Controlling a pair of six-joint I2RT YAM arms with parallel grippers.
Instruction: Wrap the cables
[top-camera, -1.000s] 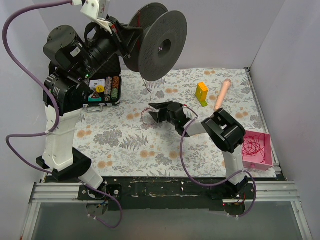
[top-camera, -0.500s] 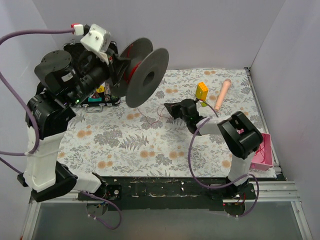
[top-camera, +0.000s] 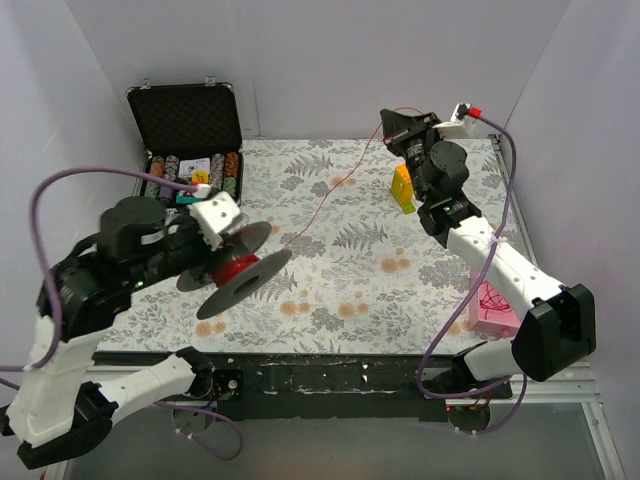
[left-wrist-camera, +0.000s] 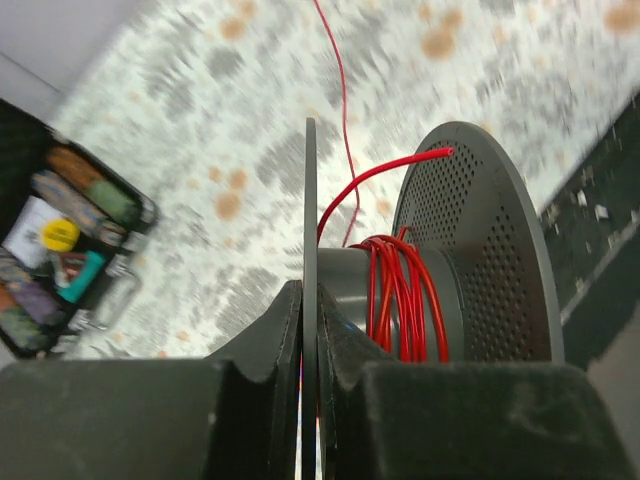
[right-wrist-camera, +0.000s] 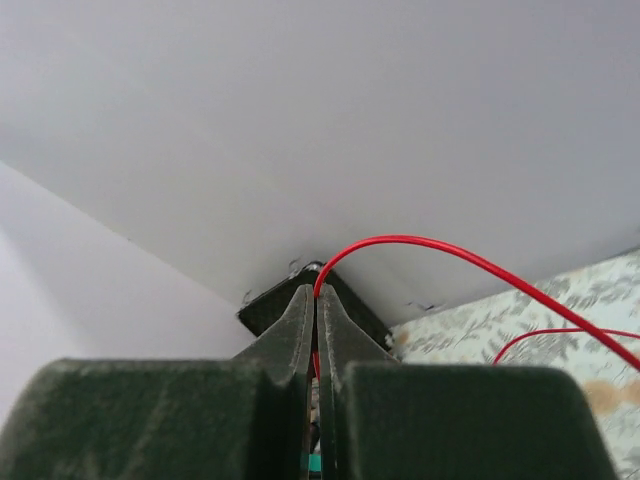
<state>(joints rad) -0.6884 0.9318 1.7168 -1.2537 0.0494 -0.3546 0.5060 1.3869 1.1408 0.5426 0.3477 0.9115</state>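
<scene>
A thin red cable (top-camera: 318, 212) runs in a loose curve above the floral table from a dark grey spool (top-camera: 236, 272) at the left to my right gripper (top-camera: 387, 122) at the far right. My left gripper (left-wrist-camera: 310, 300) is shut on one flange of the spool (left-wrist-camera: 470, 250), held high over the table's left; several red turns (left-wrist-camera: 400, 300) sit on its hub. My right gripper (right-wrist-camera: 316, 292) is shut on the cable (right-wrist-camera: 450, 250), raised high near the back wall. More red cable lies coiled in a pink tray (top-camera: 505, 300) at the right edge.
An open black case of poker chips (top-camera: 190, 140) stands at the back left. A yellow block (top-camera: 402, 188) sits at the back right, beside my right arm. White walls close the back and both sides.
My left arm has swung the spool down from high at the back left to lower over the middle left. My right gripper has risen from mid-table to the back right, pulling the cable with it.
</scene>
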